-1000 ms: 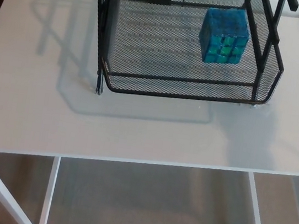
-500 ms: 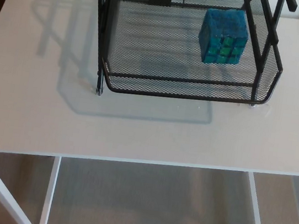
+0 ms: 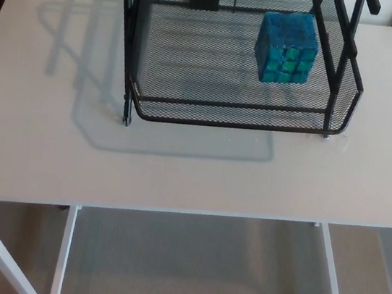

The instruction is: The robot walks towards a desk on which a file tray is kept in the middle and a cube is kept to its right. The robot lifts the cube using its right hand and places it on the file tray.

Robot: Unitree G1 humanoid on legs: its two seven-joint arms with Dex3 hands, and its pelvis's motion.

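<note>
Already the cube (image 3: 287, 46) rests in the file tray (image 3: 237, 116) on the desk (image 3: 176, 181) — neither hand in view, fingers unseen

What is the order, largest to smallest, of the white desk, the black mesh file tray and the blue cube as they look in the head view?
1. desk: fills most of the picture.
2. file tray: cut off at the top edge.
3. cube: sits inside the tray.

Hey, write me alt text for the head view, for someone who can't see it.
A blue-green cube sits inside a black wire-mesh file tray on a white desk, toward the tray's right side. No part of the robot shows.
</note>
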